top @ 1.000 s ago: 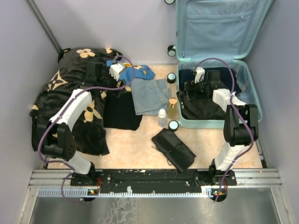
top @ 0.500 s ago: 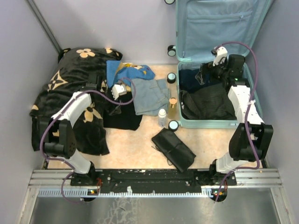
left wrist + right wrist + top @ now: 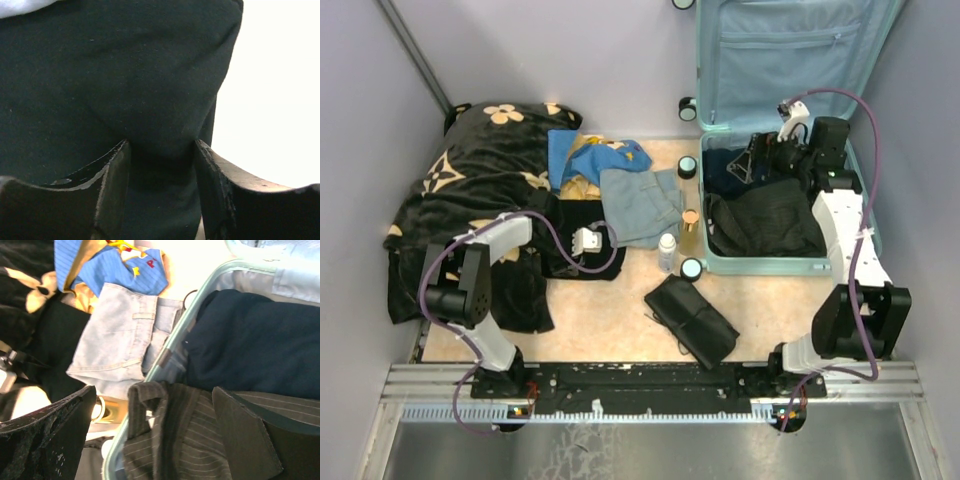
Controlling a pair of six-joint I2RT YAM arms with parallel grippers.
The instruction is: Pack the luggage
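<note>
The luggage [image 3: 775,268], a pale mint-blue suitcase, lies open at the back right with its lid [image 3: 790,60] up against the wall. Its rim also shows in the right wrist view [image 3: 175,335]. Inside are a navy garment [image 3: 725,165] and a dark pinstripe garment [image 3: 770,220]. My right gripper [image 3: 757,160] hovers open and empty over the pinstripe garment [image 3: 200,440]. My left gripper [image 3: 582,243] is down on a black garment [image 3: 565,225] on the floor. Its fingers are closing around a raised fold of that cloth [image 3: 125,75].
Folded jeans [image 3: 640,205] and a blue-and-yellow shirt [image 3: 600,155] lie beside the black garment. A black blanket with tan flowers [image 3: 470,170] fills the left side. A white bottle [image 3: 667,250] and an amber jar [image 3: 690,220] stand by the suitcase. A black pouch [image 3: 692,320] lies in front.
My left gripper moved from the blue shirt toward me, down onto the black garment. My right gripper rose from the pinstripe garment, leaving it in the suitcase, and holds near the back.
</note>
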